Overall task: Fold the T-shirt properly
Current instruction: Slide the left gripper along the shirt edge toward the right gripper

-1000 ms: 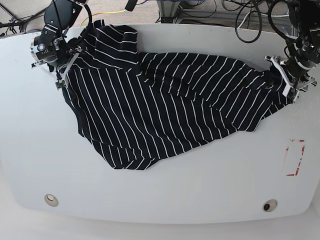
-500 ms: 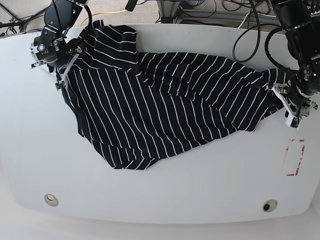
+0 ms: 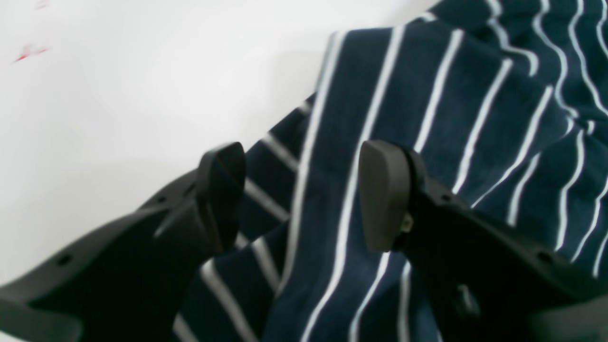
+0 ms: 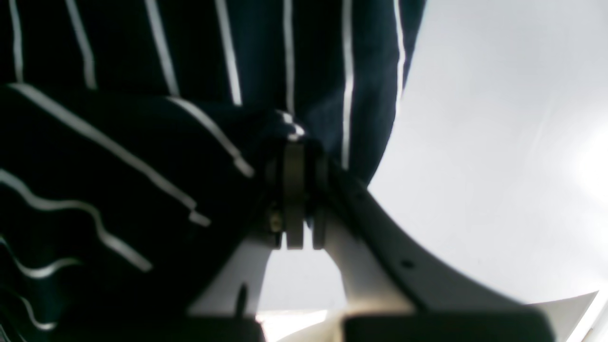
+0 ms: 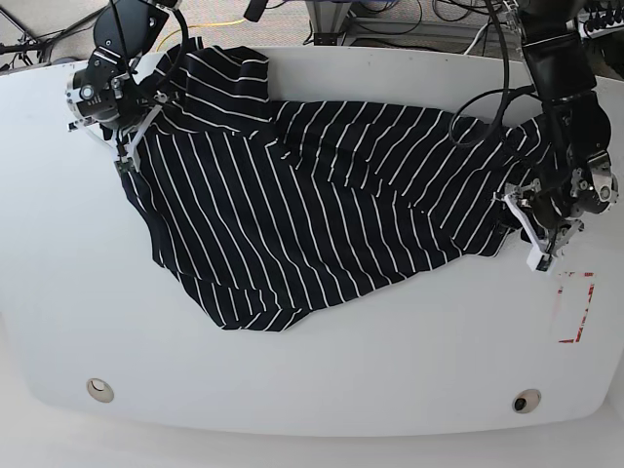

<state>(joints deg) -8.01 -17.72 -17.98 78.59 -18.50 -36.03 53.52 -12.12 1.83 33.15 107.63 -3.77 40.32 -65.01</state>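
The T-shirt, dark navy with thin white stripes, lies crumpled across the white table. In the base view my right gripper is at the shirt's far left edge. The right wrist view shows this right gripper shut on a fold of the striped cloth. My left gripper hovers at the shirt's right end, low over its edge. In the left wrist view the left gripper stands open, one black finger on each side of a strip of the shirt lying beneath.
A red-outlined rectangle is marked on the table right of the left gripper. Two round holes sit near the front edge. Cables run behind the table's back edge.
The left arm has come down from the shirt's far right corner toward the front, staying open. The shirt's right end now lies flatter. The right gripper shifted slightly to the right, still holding the cloth.
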